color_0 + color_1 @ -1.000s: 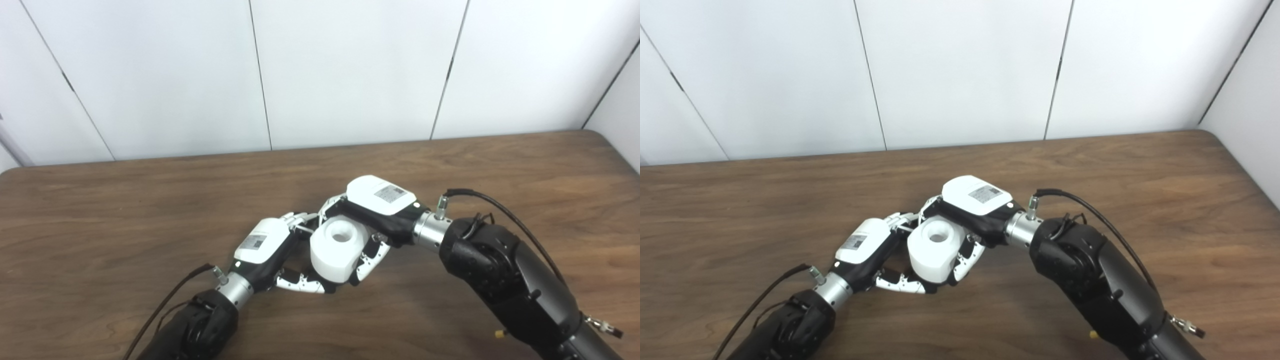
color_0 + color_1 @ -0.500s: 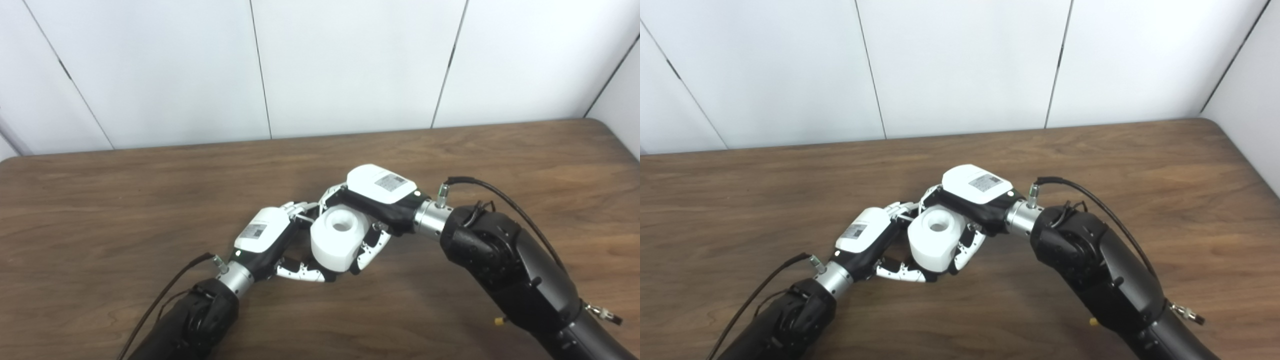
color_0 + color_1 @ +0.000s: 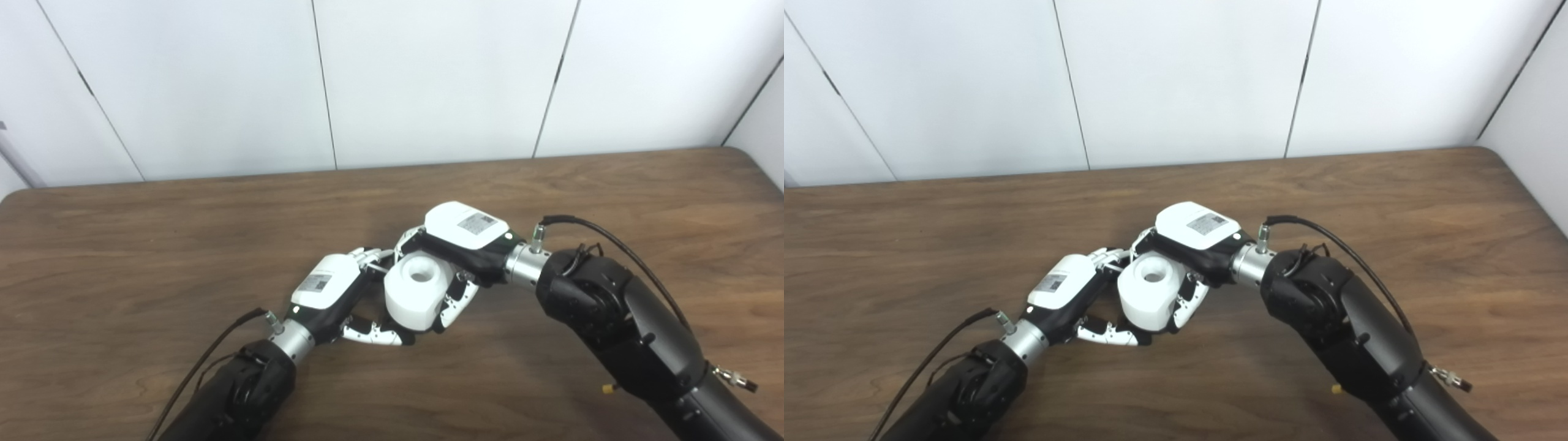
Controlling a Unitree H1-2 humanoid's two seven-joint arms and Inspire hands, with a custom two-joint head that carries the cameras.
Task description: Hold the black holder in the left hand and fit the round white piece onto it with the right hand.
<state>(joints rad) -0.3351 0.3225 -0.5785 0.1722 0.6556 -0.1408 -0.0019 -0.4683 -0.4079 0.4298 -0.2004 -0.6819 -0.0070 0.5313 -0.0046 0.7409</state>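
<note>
Here the round white piece (image 3: 418, 293) is gripped by the right hand (image 3: 460, 240), with the left hand (image 3: 334, 293) fingers curled beside and under it. The black holder cannot be seen between the left fingers, so what they hold cannot be told. If the hidden holder is tilted, the piece could be jammed or pushed out of the fingers.

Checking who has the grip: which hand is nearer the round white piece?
Right. The right hand wraps over the round white piece; the left hand sits beside it, fingers underneath.

Small printed labels sit on the white backs of the left hand (image 3: 324, 288) and right hand (image 3: 467, 224); their print is too small to read.
</note>
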